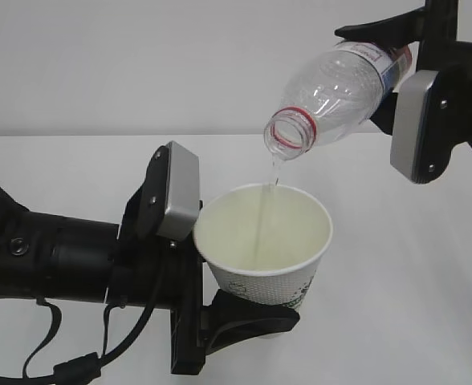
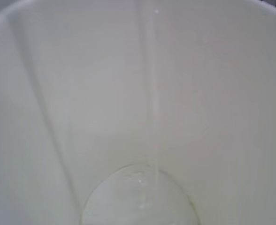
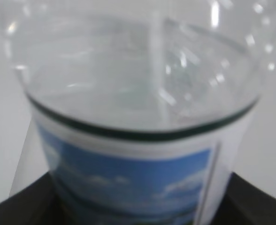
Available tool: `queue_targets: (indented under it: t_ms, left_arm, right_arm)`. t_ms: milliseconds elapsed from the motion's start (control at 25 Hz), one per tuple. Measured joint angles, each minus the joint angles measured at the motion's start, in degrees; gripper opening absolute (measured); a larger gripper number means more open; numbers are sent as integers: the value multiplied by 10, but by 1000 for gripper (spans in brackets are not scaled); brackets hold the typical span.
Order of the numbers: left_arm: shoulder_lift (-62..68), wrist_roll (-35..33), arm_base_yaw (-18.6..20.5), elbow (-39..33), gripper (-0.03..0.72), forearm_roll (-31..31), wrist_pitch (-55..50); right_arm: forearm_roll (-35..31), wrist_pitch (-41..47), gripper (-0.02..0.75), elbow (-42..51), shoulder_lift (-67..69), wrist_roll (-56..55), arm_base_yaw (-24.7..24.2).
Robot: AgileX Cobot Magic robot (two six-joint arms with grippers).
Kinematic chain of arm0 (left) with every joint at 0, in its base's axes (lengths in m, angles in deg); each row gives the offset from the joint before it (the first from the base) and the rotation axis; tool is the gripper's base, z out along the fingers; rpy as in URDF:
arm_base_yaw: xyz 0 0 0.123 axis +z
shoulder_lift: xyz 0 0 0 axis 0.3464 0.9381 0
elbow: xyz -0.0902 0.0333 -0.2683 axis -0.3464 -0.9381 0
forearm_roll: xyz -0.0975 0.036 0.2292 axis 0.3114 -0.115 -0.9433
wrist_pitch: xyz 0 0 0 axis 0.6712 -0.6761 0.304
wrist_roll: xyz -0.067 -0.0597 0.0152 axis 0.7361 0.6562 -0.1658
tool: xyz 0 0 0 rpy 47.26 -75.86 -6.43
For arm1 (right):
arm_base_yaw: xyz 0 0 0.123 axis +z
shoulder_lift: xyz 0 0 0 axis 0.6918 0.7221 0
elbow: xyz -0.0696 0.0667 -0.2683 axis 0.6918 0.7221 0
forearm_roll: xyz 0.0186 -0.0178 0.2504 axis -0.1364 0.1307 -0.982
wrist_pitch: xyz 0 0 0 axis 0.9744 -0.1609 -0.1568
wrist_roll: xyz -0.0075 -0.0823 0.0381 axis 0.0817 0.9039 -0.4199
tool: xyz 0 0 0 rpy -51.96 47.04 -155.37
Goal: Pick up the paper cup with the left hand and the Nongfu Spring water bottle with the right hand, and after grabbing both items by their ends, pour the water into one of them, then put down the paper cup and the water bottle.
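The left hand [image 1: 244,317] clamps the paper cup [image 1: 264,241] low by its base and should stay level under the water [image 1: 266,210], while the right hand [image 1: 384,68], apparently clenched around the Nongfu Spring water bottle [image 1: 336,84], holds its tilt gently.

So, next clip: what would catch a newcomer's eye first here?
Most striking is the tilted Nongfu Spring water bottle at upper right, held by the right hand, with a thin stream of water falling from its uncapped mouth. Directly below, at centre, the paper cup sits clamped in the left hand, raised off the white table. The left wrist view shows a shallow pool gathering at the cup's bottom.
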Motion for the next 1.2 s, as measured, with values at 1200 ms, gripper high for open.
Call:
queue_targets:
  t_ms: [1200]
  left_arm:
    - [0,0,0,0,543,0,0]
  right_arm:
    - [0,-1,477,0,0,10,0]
